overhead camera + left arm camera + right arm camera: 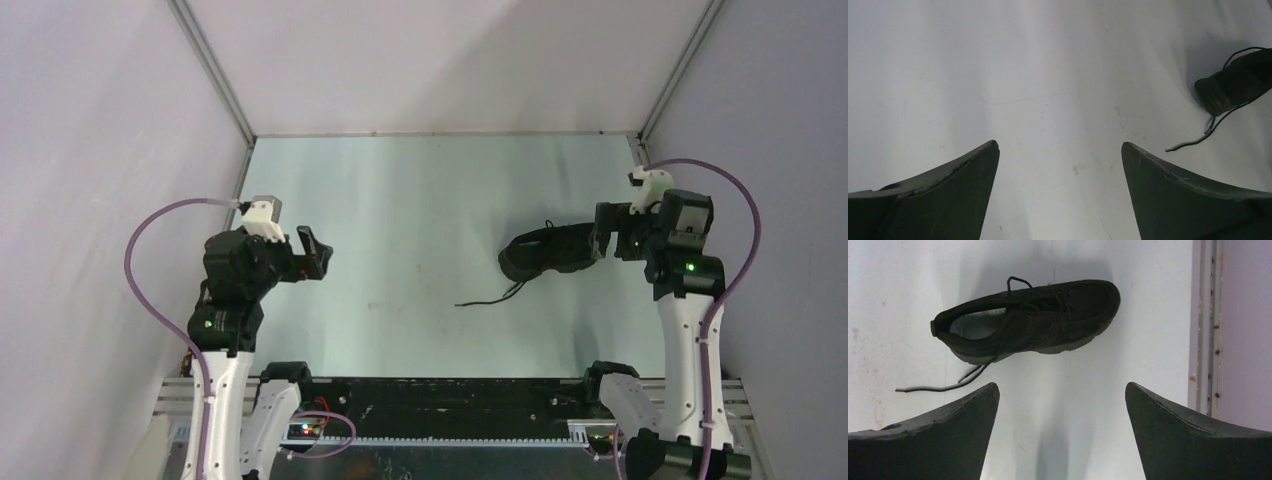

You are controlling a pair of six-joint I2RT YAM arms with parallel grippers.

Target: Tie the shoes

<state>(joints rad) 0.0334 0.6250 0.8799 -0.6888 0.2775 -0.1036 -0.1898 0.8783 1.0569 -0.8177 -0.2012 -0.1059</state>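
Note:
A black low-top shoe (545, 250) lies on the pale table right of centre, its loose thin lace (490, 297) trailing toward the front left. In the right wrist view the shoe (1048, 320) shows its light insole, and the lace (943, 386) runs off to the left. My right gripper (603, 235) hangs open just right of the shoe, touching nothing; its fingers (1062, 385) frame bare table. My left gripper (315, 252) is open far to the left, holding nothing. From its wrist view (1059, 145) the shoe's heel (1235, 85) and lace (1198, 140) sit at the far right.
Pale walls enclose the table on the left, back and right. A metal rail (1205, 325) runs along the table's right edge, close to the shoe's toe. Purple cables loop off both wrists. The arm bases and a black rack (440, 405) fill the near edge.

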